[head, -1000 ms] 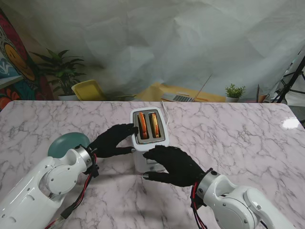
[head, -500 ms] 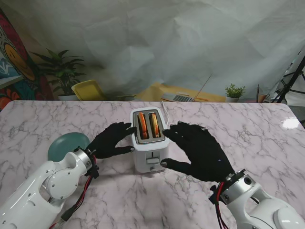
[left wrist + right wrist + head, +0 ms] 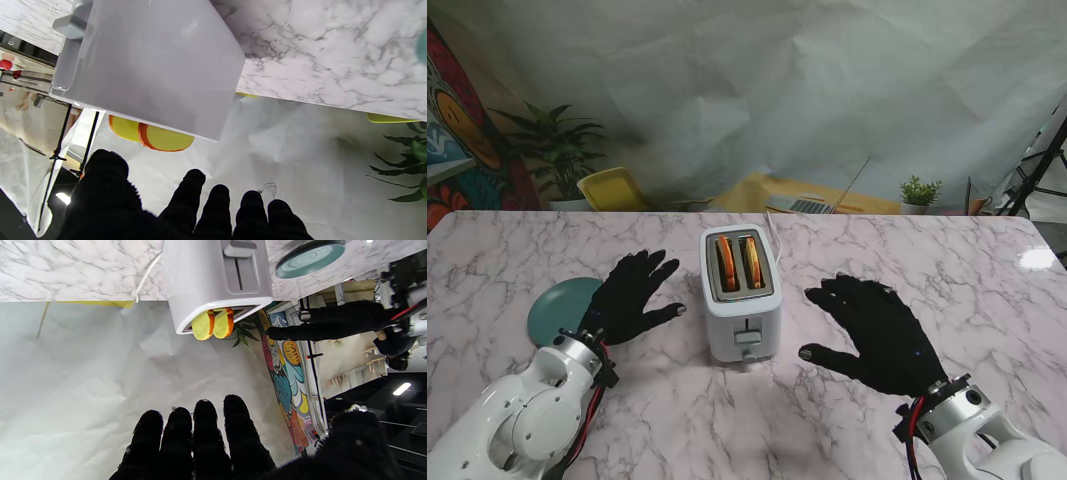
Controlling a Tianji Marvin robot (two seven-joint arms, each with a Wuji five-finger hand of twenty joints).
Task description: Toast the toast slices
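Marble-patterned tabletop [image 3: 947,270] fills the scene, with a crumpled white backdrop behind it and a painted mural and potted plant at the far left.

At the left, a teal plate [image 3: 559,302] lies flat, partly covered by the left hand [image 3: 624,297], which hovers with fingers spread, holding nothing, just beside the toaster but apart from it. At the centre stands the white toaster [image 3: 741,297], and the two toast slices [image 3: 738,262] sit upright in its slots, their orange-crusted tops poking above the rim. The lever [image 3: 748,338] on the near face sits low in its slot in the stand view. To the right, the right hand [image 3: 875,325] is likewise splayed and empty, palm down, clear of the toaster.

Judging by this, loading is done and the step in hand is starting or waiting on the toasting. If the lever is not latched, the next move calls for one fingertip pressing it straight down while the toaster is kept from sliding.

Whether the lever is locked cannot be told. Neither hand's palm side is visible, and the toaster's cord [image 3: 773,237] runs off behind it.
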